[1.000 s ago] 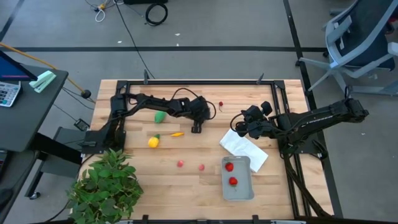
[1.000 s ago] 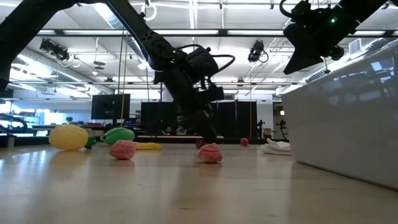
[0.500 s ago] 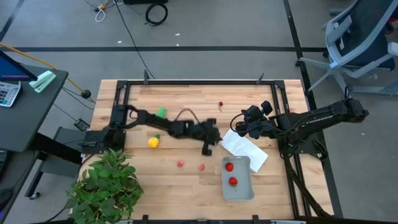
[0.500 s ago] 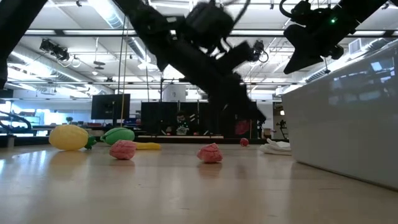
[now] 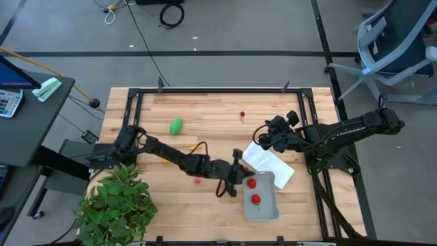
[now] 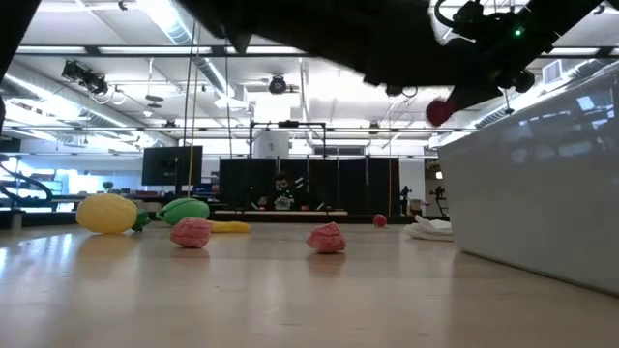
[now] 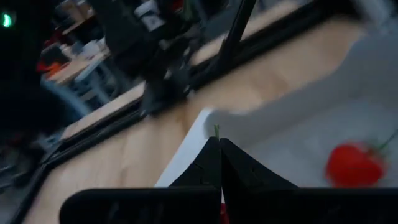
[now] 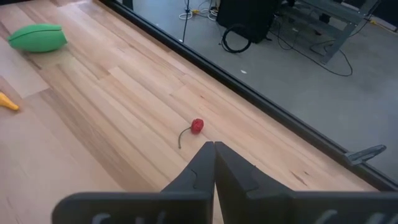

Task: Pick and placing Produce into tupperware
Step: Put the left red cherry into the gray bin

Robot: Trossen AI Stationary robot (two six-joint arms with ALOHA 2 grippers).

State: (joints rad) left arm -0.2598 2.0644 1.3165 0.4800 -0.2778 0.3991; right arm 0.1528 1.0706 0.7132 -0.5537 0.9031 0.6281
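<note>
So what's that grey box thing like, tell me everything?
The tupperware is a shallow, pale grey plastic tray, rectangular with rounded corners and no lid. It sits flat on the wooden table near the front edge. One corner rests on or against the white cloth. Two red produce pieces lie inside. The left gripper, shut, hangs at its left rim.

Red cherry [image 8: 196,126], green oval [image 5: 176,126], seemingly pale grey tupperware [image 5: 263,208].
</note>
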